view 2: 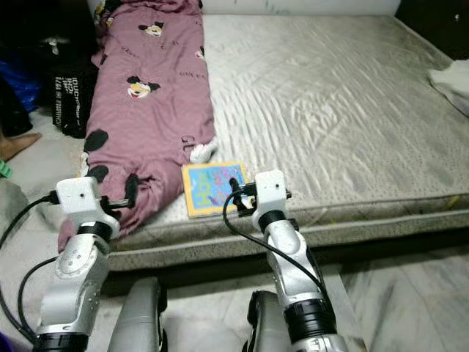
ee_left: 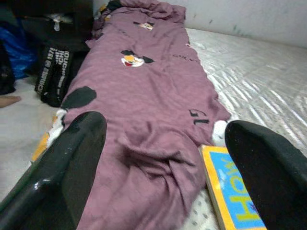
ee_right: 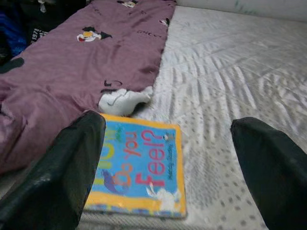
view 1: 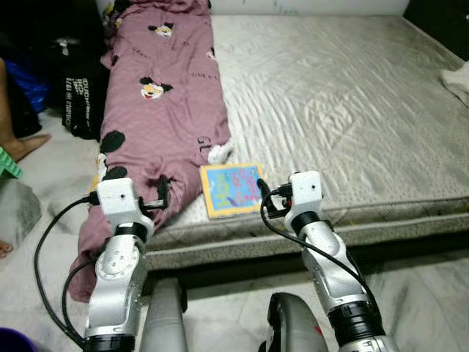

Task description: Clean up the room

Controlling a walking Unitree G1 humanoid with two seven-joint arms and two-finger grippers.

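Fingers of the right gripper [ee_right: 165,177] stand wide apart, holding nothing, poised at the near edge of the mattress [view 1: 344,95] with a picture book [view 1: 232,189] lying flat just ahead of them and partly between them. The left gripper [ee_left: 163,182] is likewise spread wide and empty, hovering over the lower end of a mauve blanket [view 1: 163,95] where it spills off the mattress corner toward the floor.

The mattress is bare, pale grey and quilted, set low on a marbled light floor [view 1: 440,293]. The blanket runs lengthwise along its left side, printed with cartoon mouse faces and black patches. A black bag [view 1: 84,99] with white lettering stands on the floor beside the bed, and a person's bare foot [view 1: 26,145] rests on the floor further left. A white cloth [view 1: 458,81] sits at the far right edge of the mattress.

The book lies near the front edge, touching the blanket's hem; its cover is blue with a yellow border and bright lettering reading "Do you Feel?". A small white piece of the blanket's print or fabric [ee_right: 122,101] lies just beyond it
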